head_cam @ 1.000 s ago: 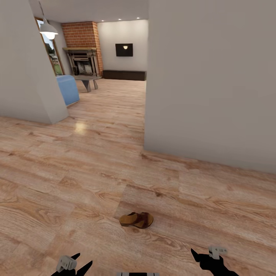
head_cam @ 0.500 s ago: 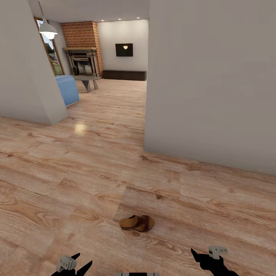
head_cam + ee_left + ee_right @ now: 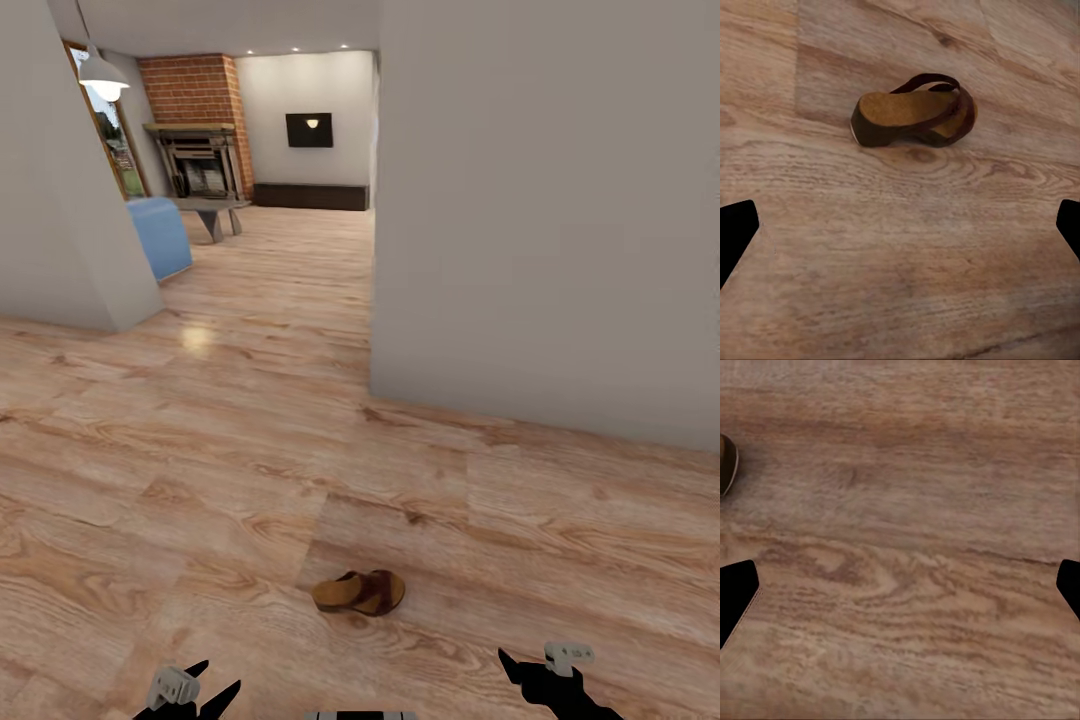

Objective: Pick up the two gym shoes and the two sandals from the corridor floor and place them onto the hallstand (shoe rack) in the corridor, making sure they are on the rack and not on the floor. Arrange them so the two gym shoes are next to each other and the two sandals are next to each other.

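Note:
One dark brown sandal with a tan footbed sits upright on the wood-plank corridor floor, just ahead of me and between my arms. In the left wrist view the sandal lies a short way beyond my left gripper, whose fingers are spread wide and hold nothing. My right gripper is open over bare planks, with the sandal's edge at the frame's side. In the head view the left gripper and right gripper hang low. The gym shoes and the hallstand are out of view.
A grey wall rises ahead on the right, its corner close behind the sandal. Another wall stands at the left. Between them an opening leads to a room with a blue sofa and a brick fireplace.
The camera has moved: the whole scene has slid left and the sandal now sits a little lower in the head view. Both grippers keep the same pose.

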